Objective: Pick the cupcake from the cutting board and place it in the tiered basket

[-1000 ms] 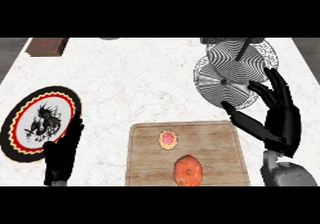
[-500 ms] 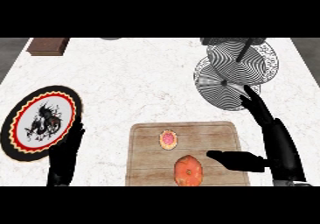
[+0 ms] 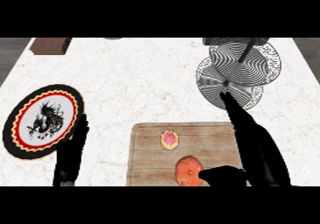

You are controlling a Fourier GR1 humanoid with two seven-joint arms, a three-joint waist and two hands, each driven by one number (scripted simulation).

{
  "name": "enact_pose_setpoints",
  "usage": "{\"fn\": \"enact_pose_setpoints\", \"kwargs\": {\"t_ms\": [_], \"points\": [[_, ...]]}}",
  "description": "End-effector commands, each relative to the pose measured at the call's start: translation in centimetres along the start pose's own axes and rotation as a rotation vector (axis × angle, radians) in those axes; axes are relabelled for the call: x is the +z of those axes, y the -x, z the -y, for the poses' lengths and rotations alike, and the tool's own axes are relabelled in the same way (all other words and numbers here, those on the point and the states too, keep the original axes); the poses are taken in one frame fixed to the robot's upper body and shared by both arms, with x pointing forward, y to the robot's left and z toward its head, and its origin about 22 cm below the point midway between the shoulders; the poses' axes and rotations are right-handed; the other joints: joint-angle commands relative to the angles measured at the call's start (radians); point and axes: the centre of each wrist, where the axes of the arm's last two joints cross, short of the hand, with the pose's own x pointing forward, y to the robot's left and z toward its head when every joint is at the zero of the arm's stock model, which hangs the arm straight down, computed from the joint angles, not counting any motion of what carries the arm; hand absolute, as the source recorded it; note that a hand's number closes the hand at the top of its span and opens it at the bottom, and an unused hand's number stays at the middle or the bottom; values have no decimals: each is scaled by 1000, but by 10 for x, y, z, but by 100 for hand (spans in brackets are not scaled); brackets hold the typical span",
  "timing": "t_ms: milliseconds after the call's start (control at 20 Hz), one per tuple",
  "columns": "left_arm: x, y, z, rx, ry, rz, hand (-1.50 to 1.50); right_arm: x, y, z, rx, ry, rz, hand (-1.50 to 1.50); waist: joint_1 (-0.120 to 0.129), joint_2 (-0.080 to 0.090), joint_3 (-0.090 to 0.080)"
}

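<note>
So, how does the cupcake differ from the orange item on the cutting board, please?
The cupcake is smaller than the orange item. The cupcake is pink with a pale rim; the orange item is plain orange. The cupcake lies apart from the right hand, whose thumb is by the orange item. Both lie on the cutting board, unheld.

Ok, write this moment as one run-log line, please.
right hand: open, right edge of cutting board | cupcake: on board, untouched | left hand: open, beside plate | tiered basket: back right
</note>
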Motion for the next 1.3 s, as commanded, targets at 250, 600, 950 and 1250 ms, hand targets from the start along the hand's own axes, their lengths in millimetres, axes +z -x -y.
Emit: {"fn": "enact_pose_setpoints", "kwargs": {"t_ms": [250, 600, 950, 1250], "points": [[-6, 4, 1, -5, 1, -12, 0, 4, -72, -49, 146, 32, -107, -150, 4, 5, 3], [-1, 12, 2, 8, -11, -10, 0, -20, -64, -74, 349, -38, -217, -150, -1, 6, 2], [-4, 3, 2, 10, 4, -1, 0, -15, -80, -102, 348, -99, -246, -150, 2, 6, 4], [-9, -6, -4, 8, 4, 11, 0, -27, -79, -107, 375, -143, -251, -150, 3, 6, 4]]}}
